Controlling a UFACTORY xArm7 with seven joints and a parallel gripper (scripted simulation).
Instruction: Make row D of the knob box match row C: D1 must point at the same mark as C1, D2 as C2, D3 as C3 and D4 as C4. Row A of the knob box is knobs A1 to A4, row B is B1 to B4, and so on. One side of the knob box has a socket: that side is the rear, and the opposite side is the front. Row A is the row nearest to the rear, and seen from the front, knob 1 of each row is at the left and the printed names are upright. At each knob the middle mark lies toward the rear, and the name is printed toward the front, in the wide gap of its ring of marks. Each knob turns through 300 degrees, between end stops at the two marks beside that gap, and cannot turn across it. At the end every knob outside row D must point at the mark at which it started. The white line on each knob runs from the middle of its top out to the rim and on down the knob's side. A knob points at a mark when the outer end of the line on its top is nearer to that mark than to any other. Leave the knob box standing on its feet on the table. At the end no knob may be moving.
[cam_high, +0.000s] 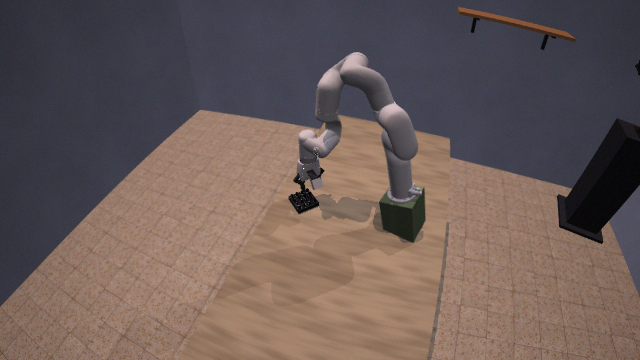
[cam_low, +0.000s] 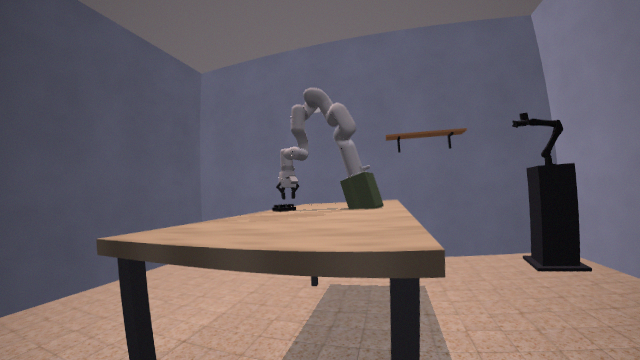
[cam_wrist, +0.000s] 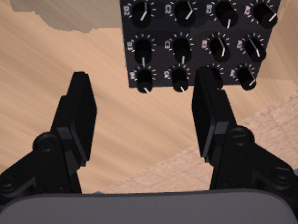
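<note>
The black knob box stands flat on the wooden table, close to the table's edge. In the wrist view it shows several rows of black knobs with white lines; the printed names are small. My gripper is open and empty. It hangs a little above the box, at the row nearest the wrist camera. Its left finger is over bare table beside the box, and its right finger hides part of a knob in that row.
The arm's green pedestal stands on the table to the right of the box. A black stand carrying a second small arm is on the floor far off. A wall shelf hangs high up.
</note>
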